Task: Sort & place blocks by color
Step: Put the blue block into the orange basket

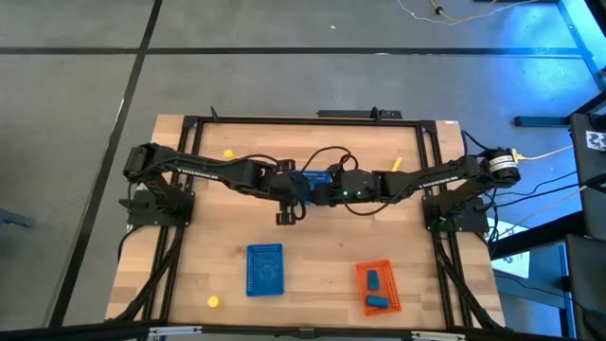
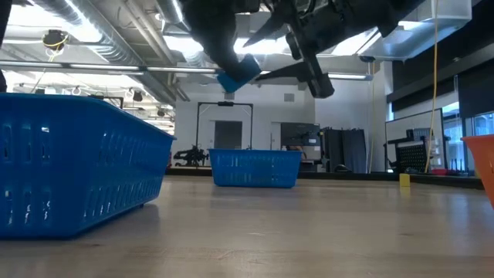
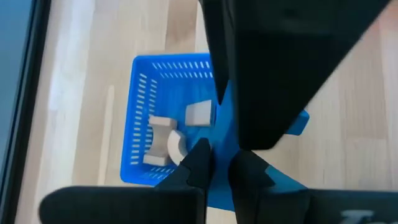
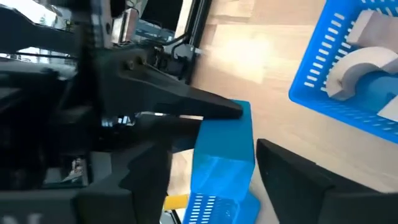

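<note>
Both arms meet above the middle of the table. My left gripper (image 3: 222, 169) is shut on a blue block (image 4: 225, 155), which hangs tilted in the air in the low view (image 2: 239, 73). My right gripper (image 4: 217, 177) is open, one finger on either side of that block's other end; I cannot tell whether they touch it. Below them stands the blue basket (image 1: 265, 270) with tan blocks (image 3: 163, 140) in it. The orange basket (image 1: 379, 287) holds two blue blocks (image 1: 376, 302). Three yellow blocks lie loose on the table (image 1: 228, 152), (image 1: 398, 164), (image 1: 214, 301). My left gripper pinches the blue block between its two fingers at one end (image 4: 239, 115), coming steeply down from the table's left. One fingertip (image 4: 217, 109) lies on the block's upper face. The block is lifted clear of the table, high above it, and sits tilted.
The blue basket (image 2: 69, 166) is near the front edge left of centre, the orange basket (image 2: 482, 166) right of centre. A dark frame (image 1: 189, 142) runs around the table's sides. Another blue basket (image 2: 255, 168) shows far behind in the low view.
</note>
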Robot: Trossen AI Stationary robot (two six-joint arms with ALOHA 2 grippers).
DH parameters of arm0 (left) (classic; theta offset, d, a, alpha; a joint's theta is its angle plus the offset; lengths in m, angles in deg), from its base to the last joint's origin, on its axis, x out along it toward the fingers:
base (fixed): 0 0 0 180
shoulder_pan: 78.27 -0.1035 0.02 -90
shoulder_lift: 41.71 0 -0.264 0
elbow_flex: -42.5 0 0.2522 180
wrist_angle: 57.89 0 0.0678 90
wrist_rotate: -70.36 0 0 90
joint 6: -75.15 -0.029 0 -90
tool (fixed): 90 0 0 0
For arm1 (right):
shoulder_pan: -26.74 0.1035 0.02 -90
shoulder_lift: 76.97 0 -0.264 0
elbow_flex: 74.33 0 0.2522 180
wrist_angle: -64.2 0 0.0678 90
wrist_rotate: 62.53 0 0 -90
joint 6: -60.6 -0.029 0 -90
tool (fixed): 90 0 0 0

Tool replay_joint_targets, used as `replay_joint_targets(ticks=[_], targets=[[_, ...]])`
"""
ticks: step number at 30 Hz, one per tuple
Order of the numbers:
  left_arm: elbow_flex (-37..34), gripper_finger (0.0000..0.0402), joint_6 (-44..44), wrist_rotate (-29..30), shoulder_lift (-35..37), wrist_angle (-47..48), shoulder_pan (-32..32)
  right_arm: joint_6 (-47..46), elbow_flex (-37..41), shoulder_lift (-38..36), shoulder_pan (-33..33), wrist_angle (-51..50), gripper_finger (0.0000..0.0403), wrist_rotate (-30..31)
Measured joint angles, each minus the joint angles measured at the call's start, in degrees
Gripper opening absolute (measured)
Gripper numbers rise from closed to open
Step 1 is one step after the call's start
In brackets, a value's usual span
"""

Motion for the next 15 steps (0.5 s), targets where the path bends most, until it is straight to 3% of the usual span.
replay_joint_targets(ticks=[8,13,15], targets=[[-0.07,0.0034,-0.03,0.56,0.00,-2.44,-0.09,-0.20,0.00,0.60,0.03,-0.46,0.0145,-0.08],[-0.04,0.0060,0.95,-0.50,0.00,-2.76,-0.69,2.07,0.00,0.13,0.03,-1.29,0.0136,-0.23],[1.12,0.0074,1.93,-4.52,0.00,-1.71,-1.47,3.39,0.00,-0.87,-0.22,-2.50,0.0136,-1.06]])
